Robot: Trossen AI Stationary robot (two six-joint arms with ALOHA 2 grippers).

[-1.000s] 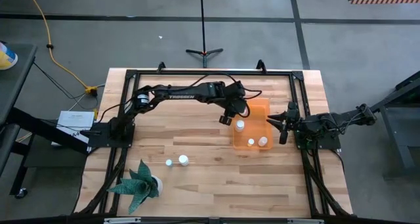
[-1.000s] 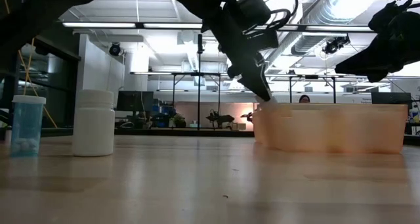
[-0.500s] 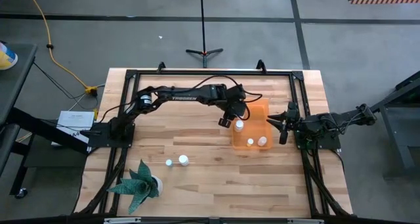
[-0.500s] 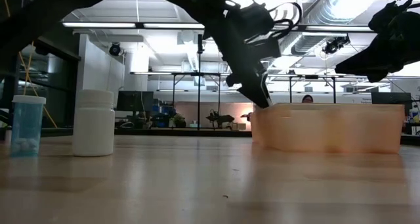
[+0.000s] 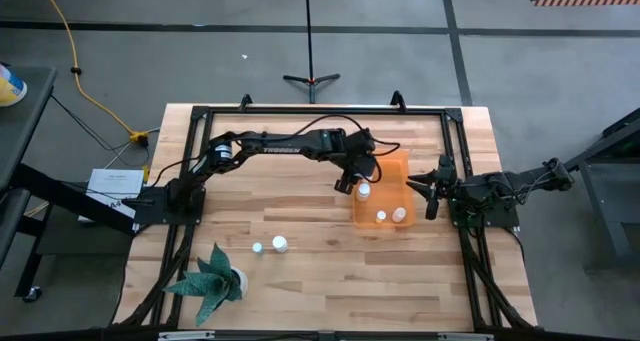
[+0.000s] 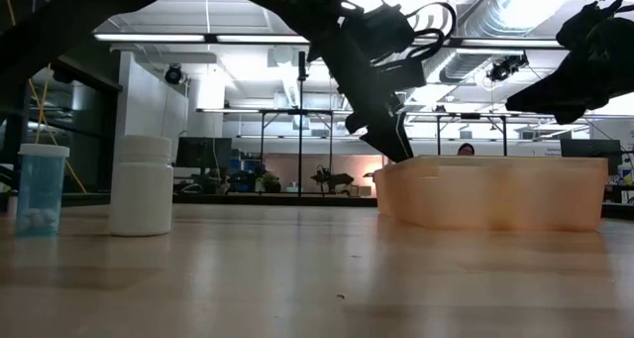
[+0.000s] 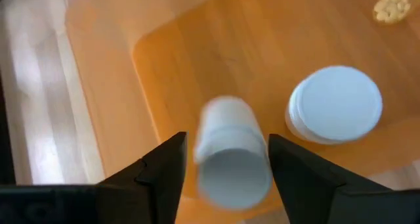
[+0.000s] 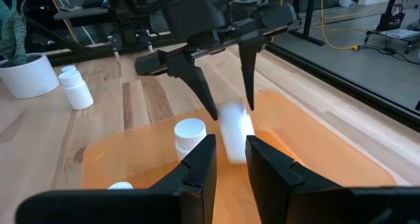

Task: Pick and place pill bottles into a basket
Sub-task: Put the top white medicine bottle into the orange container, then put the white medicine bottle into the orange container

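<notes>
My left gripper (image 5: 352, 182) hangs open over the far left part of the orange basket (image 5: 393, 165). A white pill bottle (image 7: 230, 159) shows blurred between and below its fingers, apart from both; the right wrist view shows this bottle (image 8: 235, 136) under the fingertips, above the basket floor. Another white bottle (image 7: 336, 103) stands upright in the basket close by, and two more (image 5: 390, 216) stand at the basket's near end. My right gripper (image 8: 231, 175) waits at the table's right edge beside the basket, with a narrow gap and nothing between its fingers.
A white bottle (image 5: 280, 243) and a small clear vial (image 5: 257, 247) stand on the wood near the table's front left. A potted plant (image 5: 212, 279) sits at the front left corner. Bare wood lies between these and the basket.
In the low view a white bottle showed at my left gripper's fingertips above the basket's rim; it has gone down behind the wall. The gripper has let it go and stays over the basket's far left part.
</notes>
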